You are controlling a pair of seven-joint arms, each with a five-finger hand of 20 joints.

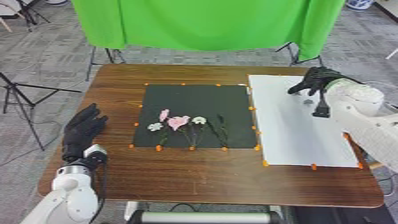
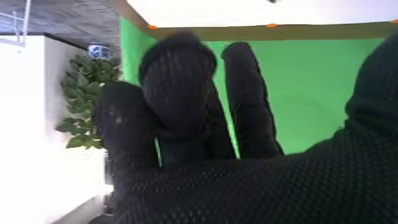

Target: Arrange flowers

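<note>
In the head view, white flowers and pink flowers are laid on the black mat near the frame's centre, well apart from the right robot hand at upper right and between it and the left robot hand at far left. The green stems are hard to make out; a small grey spot near the right hand cannot be identified. The right hand is held open and empty over the white sheet, thumb lowered; the left is opened loosely, nothing held
</note>
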